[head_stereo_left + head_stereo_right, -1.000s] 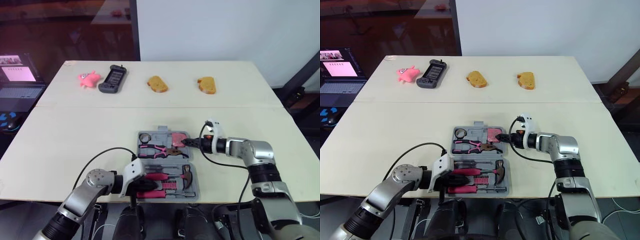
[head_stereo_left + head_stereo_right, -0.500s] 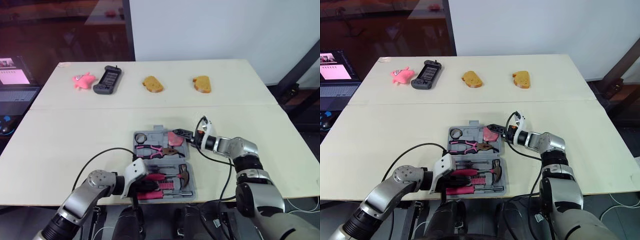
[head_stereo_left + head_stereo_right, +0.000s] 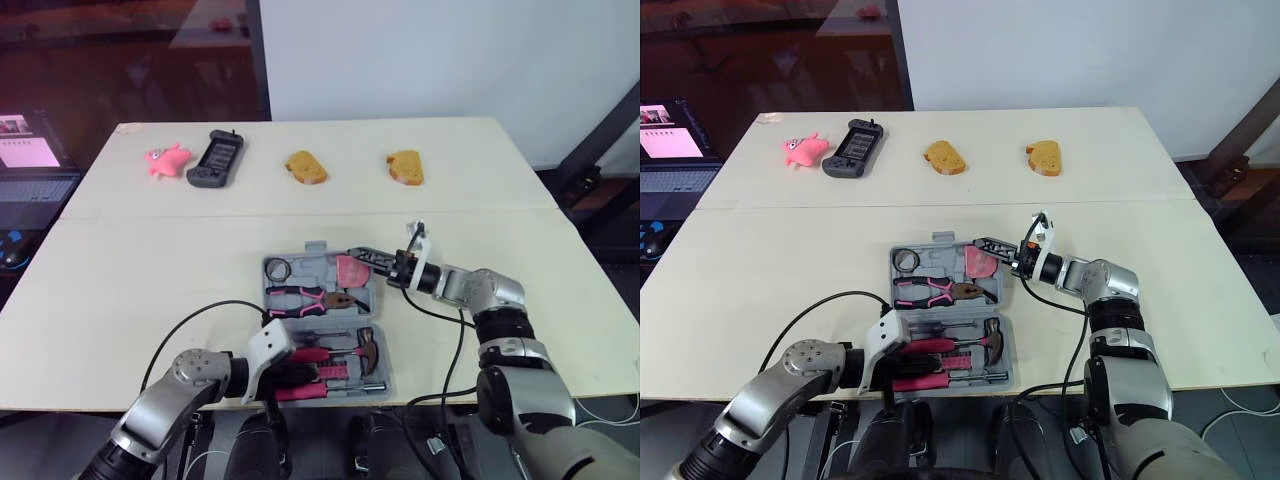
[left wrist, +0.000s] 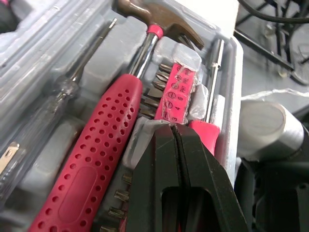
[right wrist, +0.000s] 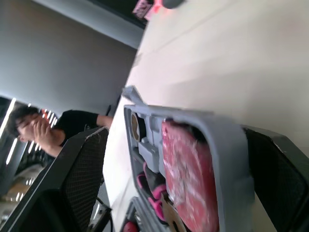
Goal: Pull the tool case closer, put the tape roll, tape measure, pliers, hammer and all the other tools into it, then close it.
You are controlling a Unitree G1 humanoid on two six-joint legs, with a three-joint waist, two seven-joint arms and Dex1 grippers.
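Left wrist view: left gripper (image 4: 175,127) pinched together, empty, beside hammer (image 4: 96,164). Right wrist view: right gripper (image 5: 175,129) spread, straddling rim of case (image 5: 228,145).

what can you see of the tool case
The tool case is grey moulded plastic, lying open near the table's front edge. Its far half holds a tape roll, pink tape measure and pliers; its near half a hammer and bits. The open right claw straddles the far half's right rim; the shut left claw sits in the near half.
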